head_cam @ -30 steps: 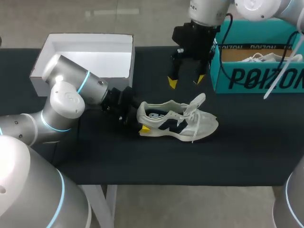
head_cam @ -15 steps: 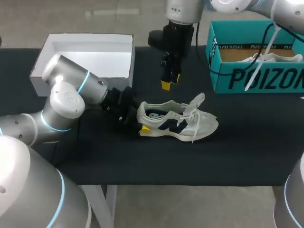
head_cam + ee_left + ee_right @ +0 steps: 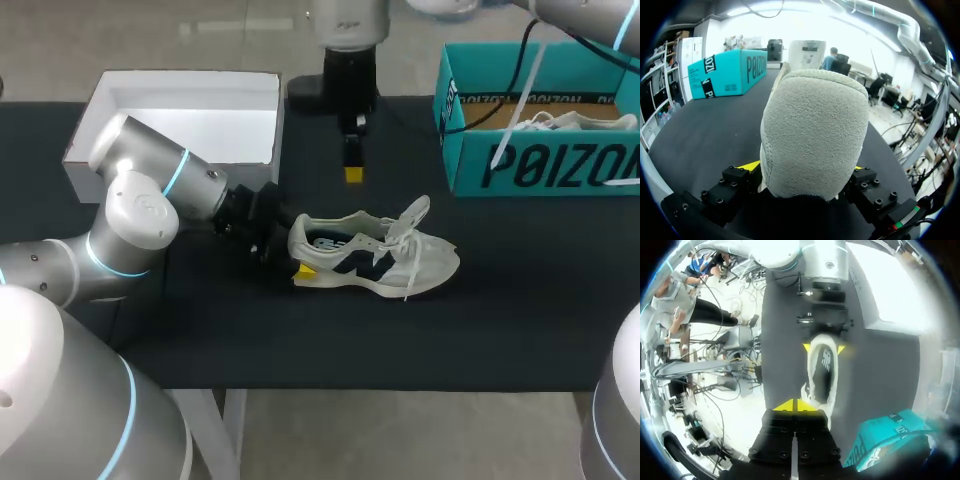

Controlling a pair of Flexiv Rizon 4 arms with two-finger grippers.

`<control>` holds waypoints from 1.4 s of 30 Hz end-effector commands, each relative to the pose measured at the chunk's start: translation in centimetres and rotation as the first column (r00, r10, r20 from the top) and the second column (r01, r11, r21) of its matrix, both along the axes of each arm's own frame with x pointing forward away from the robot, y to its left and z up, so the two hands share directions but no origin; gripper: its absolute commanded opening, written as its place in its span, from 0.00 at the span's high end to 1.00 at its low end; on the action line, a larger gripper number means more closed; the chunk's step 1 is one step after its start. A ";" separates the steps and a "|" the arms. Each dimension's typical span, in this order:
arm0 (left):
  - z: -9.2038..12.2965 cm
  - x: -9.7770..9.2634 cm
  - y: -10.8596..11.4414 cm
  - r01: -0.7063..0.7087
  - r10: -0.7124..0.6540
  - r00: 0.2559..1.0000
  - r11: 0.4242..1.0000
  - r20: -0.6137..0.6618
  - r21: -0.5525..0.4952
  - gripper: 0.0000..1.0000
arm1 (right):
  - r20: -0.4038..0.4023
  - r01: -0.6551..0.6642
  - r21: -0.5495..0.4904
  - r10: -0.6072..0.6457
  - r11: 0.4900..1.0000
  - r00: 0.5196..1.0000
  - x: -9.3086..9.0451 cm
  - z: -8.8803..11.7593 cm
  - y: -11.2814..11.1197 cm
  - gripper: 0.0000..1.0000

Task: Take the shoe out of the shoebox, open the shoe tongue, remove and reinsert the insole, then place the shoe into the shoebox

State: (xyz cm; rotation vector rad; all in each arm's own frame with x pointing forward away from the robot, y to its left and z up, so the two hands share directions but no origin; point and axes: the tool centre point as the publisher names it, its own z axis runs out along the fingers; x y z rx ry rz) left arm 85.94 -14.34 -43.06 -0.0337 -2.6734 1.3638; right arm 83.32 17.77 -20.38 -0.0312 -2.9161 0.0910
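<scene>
A pale grey sneaker [image 3: 375,257] with dark side stripes lies on the black table, toe to the right, tongue and laces lifted. My left gripper [image 3: 298,252] grips its heel from both sides. In the left wrist view the suede heel [image 3: 815,135] fills the space between the yellow tips of my left gripper [image 3: 802,169]. My right gripper [image 3: 353,172] hangs shut and empty above the table behind the shoe. Its own view has my right gripper [image 3: 796,405] with tips pressed together over the shoe [image 3: 821,371], which lies ahead of it with my left gripper [image 3: 824,347] at the heel.
A teal shoebox [image 3: 540,165] stands at the back right with another white shoe [image 3: 565,121] inside; it shows beside my right gripper as the teal box [image 3: 880,445]. A white open box [image 3: 180,82] sits at the back left. Bare black tabletop lies in front of the shoe.
My right arm has swung left from near the teal box to behind the shoe, and its fingers have gone from wide open to shut. The left arm and shoe have not moved.
</scene>
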 end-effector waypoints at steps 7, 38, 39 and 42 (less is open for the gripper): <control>-0.2 0.0 0.0 0.000 0.000 1.000 1.000 0.001 0.001 1.00 | 0.273 -0.263 0.138 0.219 0.955 0.937 1.5 -3.5 1.9 1.00; -0.2 0.0 0.0 0.000 0.000 1.000 1.000 0.001 0.001 1.00 | 0.180 0.078 0.019 -0.080 0.997 0.980 1.9 -11.0 -0.3 1.00; -0.2 0.0 0.0 0.000 0.000 1.000 1.000 0.001 0.001 1.00 | 0.180 0.078 0.019 -0.080 0.997 0.980 1.9 -11.0 -0.3 1.00; -0.2 0.0 0.0 0.000 0.000 1.000 1.000 0.001 0.001 1.00 | 0.180 0.078 0.019 -0.080 0.997 0.980 1.9 -11.0 -0.3 1.00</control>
